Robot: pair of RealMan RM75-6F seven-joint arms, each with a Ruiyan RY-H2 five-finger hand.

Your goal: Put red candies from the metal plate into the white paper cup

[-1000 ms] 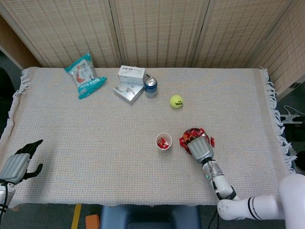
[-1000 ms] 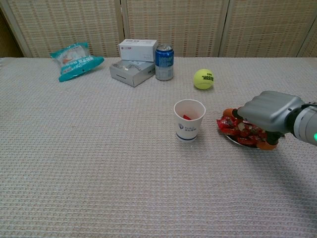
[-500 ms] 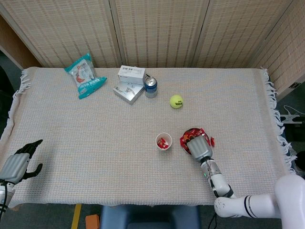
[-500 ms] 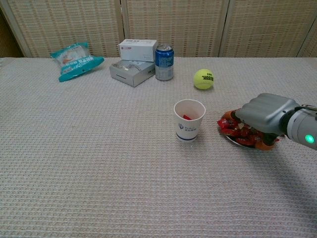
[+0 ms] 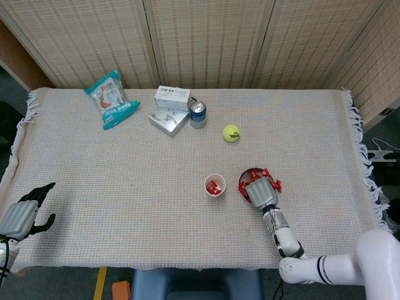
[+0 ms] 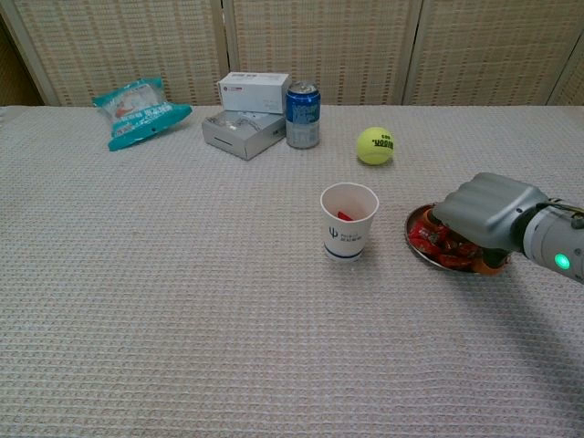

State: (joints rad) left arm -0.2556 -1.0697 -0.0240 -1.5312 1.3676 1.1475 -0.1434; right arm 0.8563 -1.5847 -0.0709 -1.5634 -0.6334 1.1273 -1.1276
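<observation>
Many crinkly red candies (image 6: pixel 429 239), heaped

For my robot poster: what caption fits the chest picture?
Grey right robot hand reaches into round metal plate of red candies beside white paper cup.

right hand (image 6: pixel 484 212) hides its fingertips, covers red candies (image 6: pixel 436 242)

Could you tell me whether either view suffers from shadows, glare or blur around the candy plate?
Chest view: sharp and evenly lit, the right hand casts a soft shadow beside the metal plate. Head view: no glare, but the red candies are too small to separate.
</observation>
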